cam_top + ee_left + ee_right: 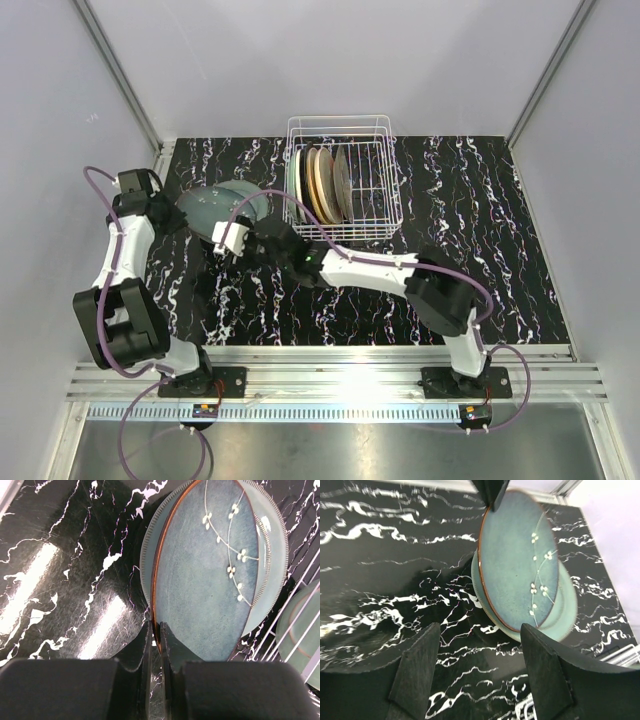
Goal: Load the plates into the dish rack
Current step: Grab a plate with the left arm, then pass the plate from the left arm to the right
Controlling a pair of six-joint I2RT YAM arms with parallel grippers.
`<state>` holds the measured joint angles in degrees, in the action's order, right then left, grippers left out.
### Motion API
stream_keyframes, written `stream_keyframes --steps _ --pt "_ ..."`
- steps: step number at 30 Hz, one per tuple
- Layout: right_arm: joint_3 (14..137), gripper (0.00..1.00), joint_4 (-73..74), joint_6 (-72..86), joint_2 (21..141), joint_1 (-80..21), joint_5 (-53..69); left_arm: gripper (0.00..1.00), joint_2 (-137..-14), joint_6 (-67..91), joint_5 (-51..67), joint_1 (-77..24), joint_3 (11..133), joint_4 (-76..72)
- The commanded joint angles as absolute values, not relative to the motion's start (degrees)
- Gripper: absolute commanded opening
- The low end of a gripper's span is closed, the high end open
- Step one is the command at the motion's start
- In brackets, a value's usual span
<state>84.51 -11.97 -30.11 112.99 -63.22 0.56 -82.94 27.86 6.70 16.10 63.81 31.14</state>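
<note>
Branch-motif plate (210,580), blue-green with a brown rim, is tipped up on edge over a ribbed plate (566,611) that lies flat on the table (480,200), left of the dish rack (345,125). Looks like glazed ceramic: rigid, probably fairly heavy, slick, likely to chip if it drops or knocks the wire. Best hold is a deep pinch across the rim, since a shallow one could let it swing. Left end effector (159,640) is clamped on the rim at the plate's near-left edge. Right end effector (480,630) has its fingers spread wide and holds nothing, facing the opposite rim, close but not touching. The racked plates (320,185) stand upright on the rack's left side, with free slots to their right.
</note>
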Motion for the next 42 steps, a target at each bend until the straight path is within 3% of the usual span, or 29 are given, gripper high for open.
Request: stream_keyframes --steps 1,17,25,30,35,38,42 --pt "90.69 0.73 -11.51 -34.01 117.14 -63.63 0.44 0.0 -79.63 26.72 5.19 15.91 64.69 28.92" --pt "108.17 0.79 -12.3 -39.19 133.32 -63.63 -2.28 0.0 -74.89 29.27 11.51 16.87 64.42 28.21" --pt "116.63 0.77 -14.85 -42.27 141.94 -63.28 -9.31 0.0 -73.13 29.88 14.76 16.87 64.25 28.04" --pt "118.04 0.5 -17.75 -42.36 143.09 -63.1 -10.46 0.0 -72.86 30.06 16.69 16.79 64.16 27.86" --pt "117.34 0.31 -19.68 -42.89 142.65 -63.11 -10.72 0.0 -72.25 29.97 17.84 16.79 63.63 27.07" --pt "116.37 0.17 -20.74 -42.89 141.68 -63.19 -10.28 0.1 -71.89 29.88 17.32 16.79 63.63 26.98" --pt "115.75 0.04 -22.58 -42.72 140.28 -63.19 -9.58 0.13 -71.81 29.71 17.4 16.87 63.63 26.63"
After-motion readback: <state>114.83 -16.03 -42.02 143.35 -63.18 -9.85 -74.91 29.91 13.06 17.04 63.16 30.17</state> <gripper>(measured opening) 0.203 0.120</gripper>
